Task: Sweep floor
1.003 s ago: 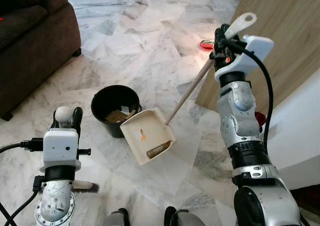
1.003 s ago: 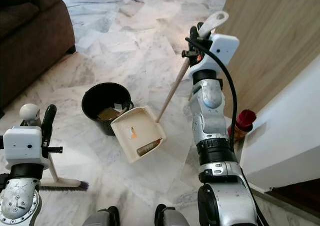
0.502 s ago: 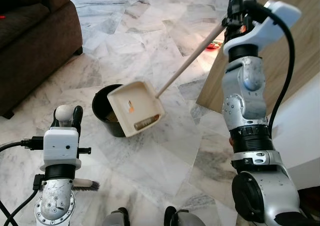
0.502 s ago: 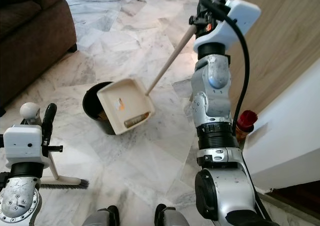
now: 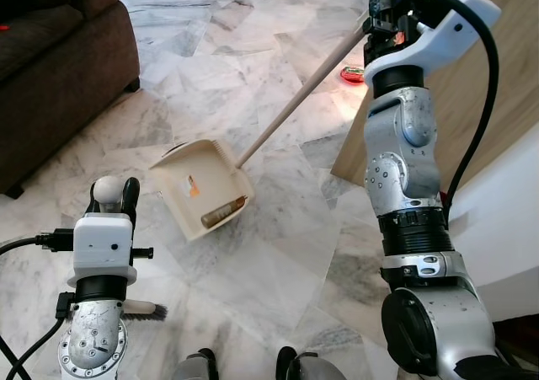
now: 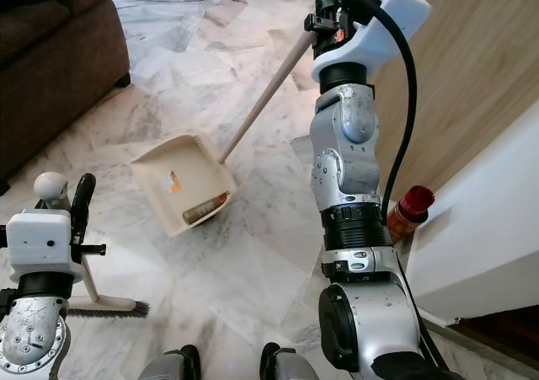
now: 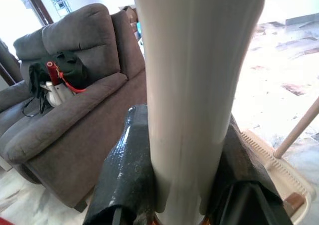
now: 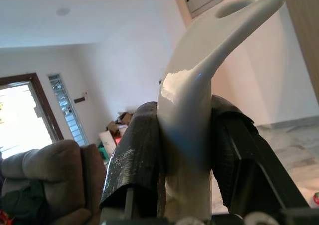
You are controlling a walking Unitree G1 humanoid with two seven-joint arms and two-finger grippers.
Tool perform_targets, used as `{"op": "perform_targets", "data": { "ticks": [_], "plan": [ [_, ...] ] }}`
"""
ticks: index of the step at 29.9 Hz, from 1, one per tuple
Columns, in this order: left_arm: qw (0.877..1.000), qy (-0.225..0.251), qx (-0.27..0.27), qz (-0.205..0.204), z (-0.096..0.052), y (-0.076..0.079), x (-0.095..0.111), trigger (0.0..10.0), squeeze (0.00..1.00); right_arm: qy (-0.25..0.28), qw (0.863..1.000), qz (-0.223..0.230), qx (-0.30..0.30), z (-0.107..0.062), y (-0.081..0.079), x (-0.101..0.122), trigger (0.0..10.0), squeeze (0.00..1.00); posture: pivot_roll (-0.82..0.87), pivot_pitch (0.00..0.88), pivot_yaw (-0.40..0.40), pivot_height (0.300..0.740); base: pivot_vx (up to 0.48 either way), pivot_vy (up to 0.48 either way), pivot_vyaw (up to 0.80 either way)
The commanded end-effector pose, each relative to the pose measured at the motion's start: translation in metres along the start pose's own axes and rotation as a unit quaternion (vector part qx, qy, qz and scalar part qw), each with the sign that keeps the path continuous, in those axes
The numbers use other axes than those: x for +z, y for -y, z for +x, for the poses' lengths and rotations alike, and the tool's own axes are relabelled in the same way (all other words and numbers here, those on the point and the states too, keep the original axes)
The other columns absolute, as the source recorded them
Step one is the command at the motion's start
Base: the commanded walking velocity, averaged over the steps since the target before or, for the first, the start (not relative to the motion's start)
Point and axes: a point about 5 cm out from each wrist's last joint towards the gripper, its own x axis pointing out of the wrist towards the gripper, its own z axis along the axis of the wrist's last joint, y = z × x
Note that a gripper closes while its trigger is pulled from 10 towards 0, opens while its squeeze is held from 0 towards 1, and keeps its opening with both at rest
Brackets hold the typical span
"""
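A cream dustpan [image 5: 198, 188] hangs tilted over the marble floor, with a brown cylindrical scrap [image 5: 223, 211] and an orange bit lying in it. Its long wooden handle [image 5: 295, 93] slants up to my right gripper [image 5: 383, 9], held high and shut on the white handle end [image 8: 199, 110]. At lower left, my left gripper [image 5: 114, 196] is shut on the upright broom handle [image 7: 192, 110], just below its round white knob. The broom's dark bristles [image 6: 105, 308] rest on the floor beside my left arm.
A brown sofa [image 5: 50, 60] fills the far left. A wooden panel [image 5: 497, 85] and a white cabinet [image 6: 480, 237] stand along the right, with a red-capped bottle [image 6: 408, 207] at their foot. A small red object [image 5: 352, 75] lies on the floor beyond.
My right arm rose and swung the dustpan up and to the left, from beside the black bucket to over it, so the pan now covers the bucket. The left arm and broom stayed put.
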Motion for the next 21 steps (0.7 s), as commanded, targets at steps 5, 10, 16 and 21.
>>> {"op": "perform_targets", "data": {
  "ticks": [5, 10, 16, 21],
  "plan": [
    [1.0, 0.006, 0.002, 0.009, -0.0007, -0.0028, 0.0019, 10.0, 0.0, 0.041, 0.999, 0.017, 0.02, 0.0013, -0.0086, 0.0177, 10.0, 0.0, 0.11, 0.217, -0.048, 0.74, 0.0, 0.0, 0.0],
    [1.0, 0.006, 0.002, 0.01, -0.0011, -0.0027, 0.002, 10.0, 0.0, 0.039, 0.999, 0.019, 0.022, 0.0005, -0.0094, 0.0169, 10.0, 0.0, 0.11, 0.216, -0.049, 0.74, 0.097, 0.0, 0.0],
    [1.0, 0.007, 0.003, 0.01, -0.0011, -0.0029, 0.0023, 10.0, 0.0, 0.035, 0.999, 0.019, 0.029, -0.0004, -0.0114, 0.0158, 10.0, 0.0, 0.11, 0.21, -0.048, 0.74, 0.252, 0.0, 0.0],
    [1.0, 0.009, 0.003, 0.011, -0.0012, -0.003, 0.0027, 10.0, 0.0, 0.036, 0.999, 0.019, 0.03, -0.0012, -0.0116, 0.0159, 10.0, 0.0, 0.12, 0.204, -0.047, 0.74, 0.266, 0.0, 0.0]
  ]
}}
